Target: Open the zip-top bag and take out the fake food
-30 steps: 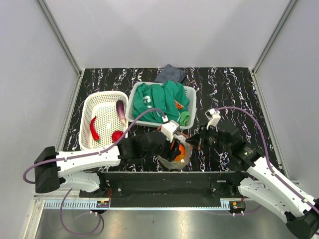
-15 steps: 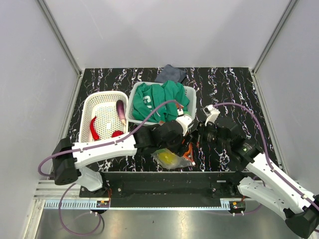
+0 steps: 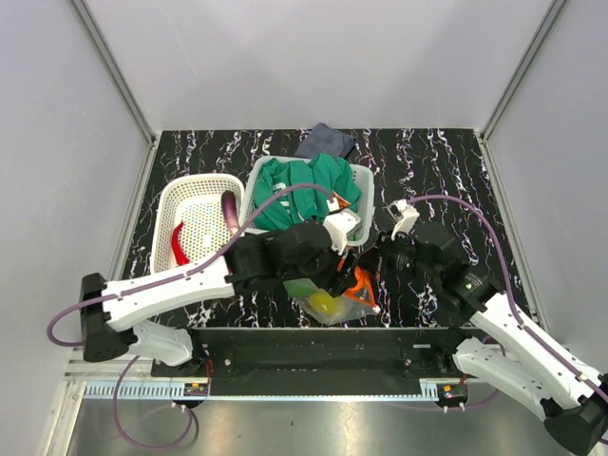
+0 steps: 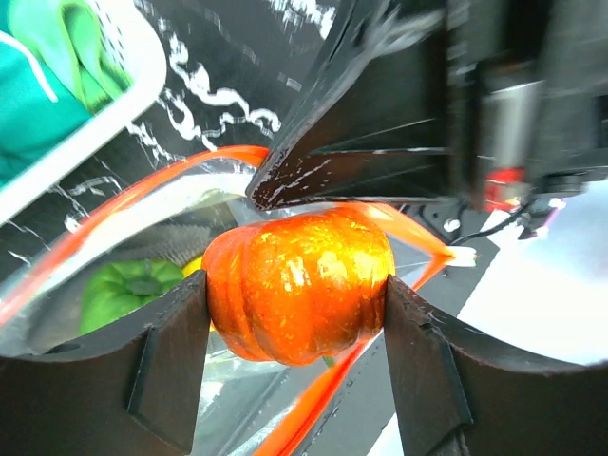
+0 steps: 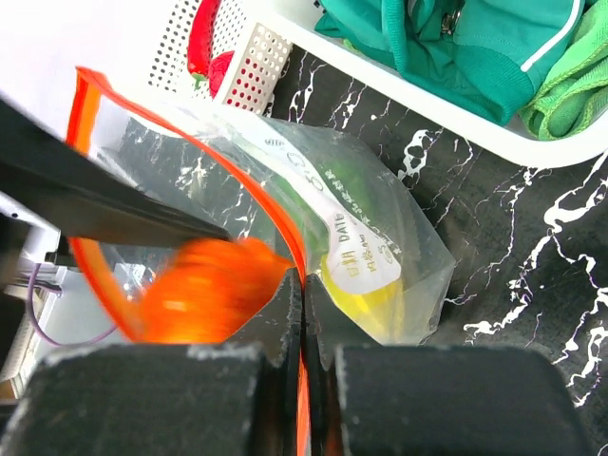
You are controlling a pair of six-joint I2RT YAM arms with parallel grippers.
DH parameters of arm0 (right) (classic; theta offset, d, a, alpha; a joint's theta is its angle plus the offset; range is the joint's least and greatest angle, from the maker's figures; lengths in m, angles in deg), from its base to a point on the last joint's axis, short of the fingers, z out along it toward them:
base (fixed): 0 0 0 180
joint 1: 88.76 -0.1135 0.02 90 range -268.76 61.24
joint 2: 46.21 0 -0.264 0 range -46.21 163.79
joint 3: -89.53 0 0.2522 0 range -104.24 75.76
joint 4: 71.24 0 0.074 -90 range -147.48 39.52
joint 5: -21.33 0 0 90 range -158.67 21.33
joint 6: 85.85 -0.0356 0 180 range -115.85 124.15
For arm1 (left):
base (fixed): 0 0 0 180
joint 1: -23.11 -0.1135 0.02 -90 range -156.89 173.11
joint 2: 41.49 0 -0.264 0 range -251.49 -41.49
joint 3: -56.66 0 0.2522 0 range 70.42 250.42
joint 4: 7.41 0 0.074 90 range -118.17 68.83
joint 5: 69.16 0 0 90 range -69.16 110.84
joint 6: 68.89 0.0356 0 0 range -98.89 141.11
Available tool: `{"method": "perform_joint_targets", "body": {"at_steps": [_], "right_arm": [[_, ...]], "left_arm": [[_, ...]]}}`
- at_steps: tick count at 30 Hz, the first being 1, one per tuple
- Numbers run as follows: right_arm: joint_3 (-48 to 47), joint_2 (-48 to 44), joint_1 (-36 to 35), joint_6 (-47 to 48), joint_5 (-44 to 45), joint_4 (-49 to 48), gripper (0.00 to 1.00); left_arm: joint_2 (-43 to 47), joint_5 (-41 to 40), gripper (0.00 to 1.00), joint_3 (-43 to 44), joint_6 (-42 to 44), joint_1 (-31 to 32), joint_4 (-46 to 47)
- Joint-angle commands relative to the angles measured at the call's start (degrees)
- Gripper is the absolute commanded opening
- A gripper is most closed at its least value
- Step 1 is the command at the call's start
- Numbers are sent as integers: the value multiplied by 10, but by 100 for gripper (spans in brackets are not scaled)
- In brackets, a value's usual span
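Note:
The zip-top bag (image 5: 380, 218) lies near the table's front edge (image 3: 323, 304), clear, with its orange-red zip strip (image 5: 266, 204) pulled wide open. My right gripper (image 5: 304, 313) is shut on that strip at one side of the mouth. My left gripper (image 4: 296, 323) is shut on a piece of fake food, a glossy orange pumpkin (image 4: 299, 285), just above the open mouth. In the right wrist view the pumpkin (image 5: 204, 290) is a blur. A green piece (image 4: 133, 290) and a yellow piece (image 5: 380, 304) lie inside the bag.
A white perforated basket (image 3: 199, 185) at the left holds a red chili (image 3: 178, 245) and a purple eggplant (image 3: 231, 211). A grey basket (image 3: 361, 176) with green cloth (image 3: 304, 185) stands behind the bag. A dark cloth (image 3: 325, 141) lies behind the grey basket.
My left gripper has drawn the orange pumpkin out of the bag's body and up to its mouth. The bag has sagged flatter. The right gripper keeps its hold on the strip.

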Motion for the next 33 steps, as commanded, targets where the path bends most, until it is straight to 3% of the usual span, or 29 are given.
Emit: {"method": "perform_joint_targets", "body": {"at_steps": [1, 12, 18, 22, 28, 33], "right_arm": [[-12, -18, -4, 10, 3, -4, 0], [-17, -6, -4, 28, 16, 1, 0], [-15, -3, -3, 25, 21, -8, 0], [-13, -26, -4, 28, 44, 0, 0], [-24, -48, -4, 46, 90, 19, 0], [-58, -58, -4, 71, 140, 59, 0]], "left_arm": [[59, 10, 0, 36, 36, 1, 28], [174, 125, 0, -3, 59, 0, 120], [165, 28, 0, 30, 86, 1, 76], [183, -133, 0, 22, 73, -3, 62], [230, -210, 0, -11, 26, -87, -21], [288, -217, 0, -77, 7, -242, -80]]}}
